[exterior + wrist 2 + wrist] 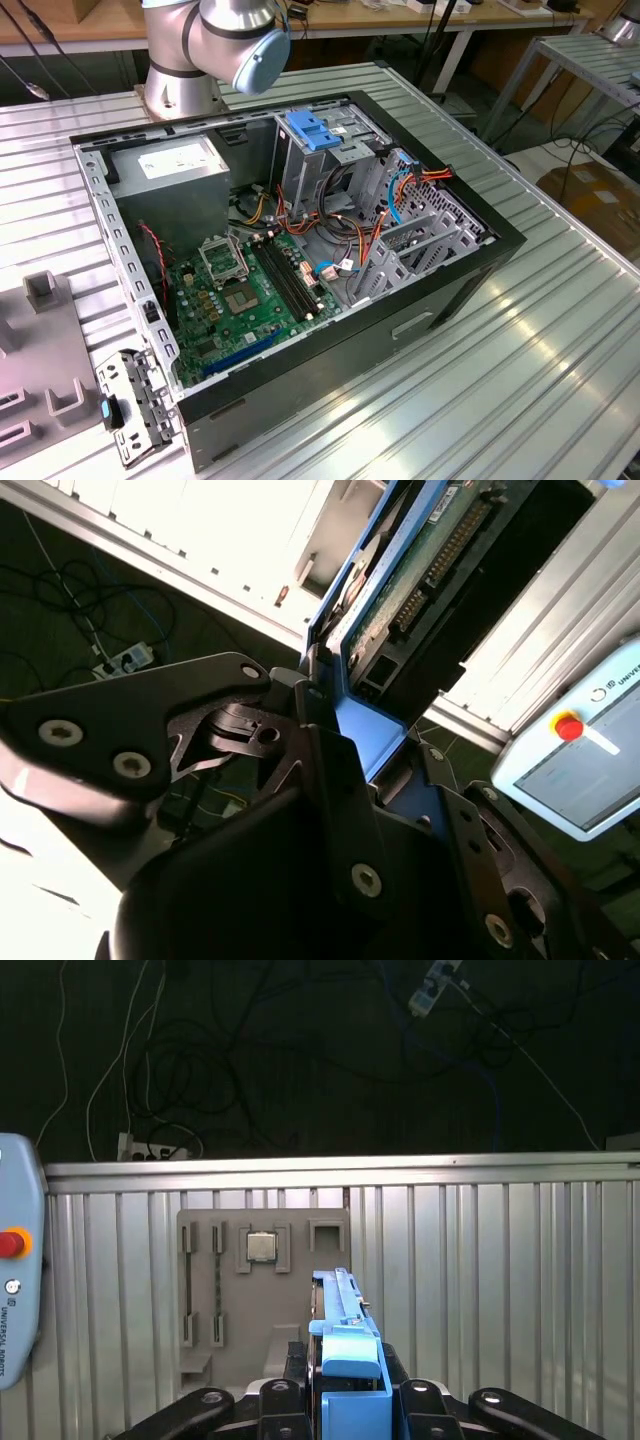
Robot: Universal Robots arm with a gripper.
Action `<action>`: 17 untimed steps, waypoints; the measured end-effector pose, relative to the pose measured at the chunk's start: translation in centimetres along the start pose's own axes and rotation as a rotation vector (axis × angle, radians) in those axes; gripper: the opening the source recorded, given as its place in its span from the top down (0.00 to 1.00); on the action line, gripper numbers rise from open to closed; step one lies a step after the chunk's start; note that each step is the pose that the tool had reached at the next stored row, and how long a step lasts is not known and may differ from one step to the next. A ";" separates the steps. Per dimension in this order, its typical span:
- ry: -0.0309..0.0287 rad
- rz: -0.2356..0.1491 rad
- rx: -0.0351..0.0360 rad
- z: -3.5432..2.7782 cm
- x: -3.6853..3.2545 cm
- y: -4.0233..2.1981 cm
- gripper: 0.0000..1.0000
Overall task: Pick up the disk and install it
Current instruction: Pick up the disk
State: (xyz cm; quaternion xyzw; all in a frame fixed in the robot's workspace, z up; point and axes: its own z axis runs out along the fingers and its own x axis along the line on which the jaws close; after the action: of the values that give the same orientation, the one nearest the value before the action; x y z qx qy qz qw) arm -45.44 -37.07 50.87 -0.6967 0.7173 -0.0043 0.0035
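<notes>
While the gripper pinches the disk by its blue carrier, keep it square; tilt likely jams insertion.

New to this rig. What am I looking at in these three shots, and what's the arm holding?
One robot arm works at a ribbed metal table. The exterior view comes from a camera off the arm: it shows an open computer case lying on the table, green motherboard exposed, and a grey parts fixture at that view's left. The two wrist views come from cameras riding on the arm, looking along its pincer. The pincer is shut on the disk, a hard drive in a blue carrier, held clear of the table.
</notes>
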 end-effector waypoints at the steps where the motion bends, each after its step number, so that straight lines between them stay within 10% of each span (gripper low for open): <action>1: 0.0000 0.000 0.0000 0.00 0.00 -0.06 0.63; 17: 0.0000 0.000 0.0000 0.01 -0.02 -0.86 0.63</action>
State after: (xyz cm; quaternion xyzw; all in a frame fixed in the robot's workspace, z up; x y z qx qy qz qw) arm -44.58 -37.08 50.87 -0.6968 0.7173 -0.0043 0.0035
